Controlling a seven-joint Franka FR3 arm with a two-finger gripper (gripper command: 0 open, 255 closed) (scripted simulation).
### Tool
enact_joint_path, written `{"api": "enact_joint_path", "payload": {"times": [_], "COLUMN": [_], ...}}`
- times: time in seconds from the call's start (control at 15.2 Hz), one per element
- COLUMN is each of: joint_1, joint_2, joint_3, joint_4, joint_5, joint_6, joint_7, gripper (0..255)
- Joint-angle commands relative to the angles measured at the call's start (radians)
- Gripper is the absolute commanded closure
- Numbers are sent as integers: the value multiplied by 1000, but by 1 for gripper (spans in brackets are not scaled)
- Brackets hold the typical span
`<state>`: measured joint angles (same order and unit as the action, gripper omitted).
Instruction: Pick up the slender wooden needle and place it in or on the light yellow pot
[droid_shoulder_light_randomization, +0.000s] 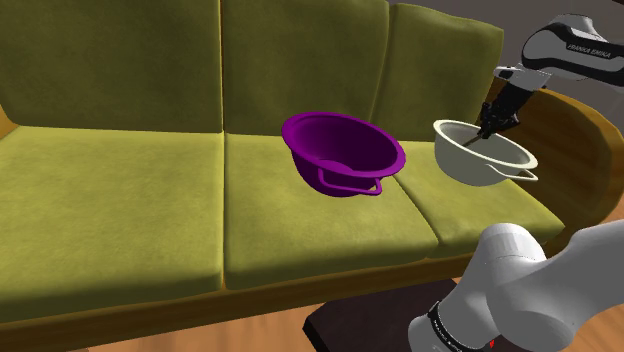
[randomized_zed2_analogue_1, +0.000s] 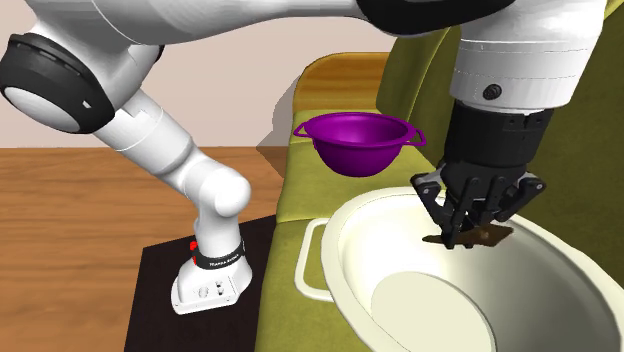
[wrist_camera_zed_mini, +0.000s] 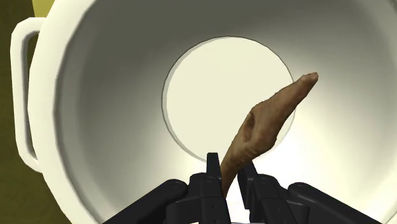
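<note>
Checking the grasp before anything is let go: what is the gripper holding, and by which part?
The gripper is shut on the brown needle, clasped at one thin end; the rest juts out over the pale pot.

Purple two-handled bowl (droid_shoulder_light_randomization: 343, 152) on the middle cushion of an olive-green sofa (droid_shoulder_light_randomization: 120, 190), wooden floor (randomized_zed2_analogue_1: 100, 200) below

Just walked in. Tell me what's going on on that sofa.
The robot arm's black hand clasps a slender brown wooden needle between its fingers and holds it over the open mouth of the pale cream pot, which sits on the olive sofa. The needle is not yet released. A purple pot sits on the next cushion, apart from it.
</note>
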<state>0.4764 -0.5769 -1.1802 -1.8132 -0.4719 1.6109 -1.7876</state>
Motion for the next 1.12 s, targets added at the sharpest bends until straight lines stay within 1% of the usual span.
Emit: {"api": "enact_joint_path", "payload": {"times": [0.0, 0.53, 0.59, 0.92, 1.06], "joint_1": [-7, -8, -8, -8, 3], "joint_2": [-9, -10, -10, -10, 6], "joint_3": [-5, -6, -6, -6, 4], "joint_4": [-33, -40, -40, -40, 31], "joint_5": [-9, -11, -11, -11, 6], "joint_6": [28, 34, 34, 34, -27], "joint_7": [4, 5, 5, 5, -8], "gripper": [255, 255, 0, 0, 0]}}
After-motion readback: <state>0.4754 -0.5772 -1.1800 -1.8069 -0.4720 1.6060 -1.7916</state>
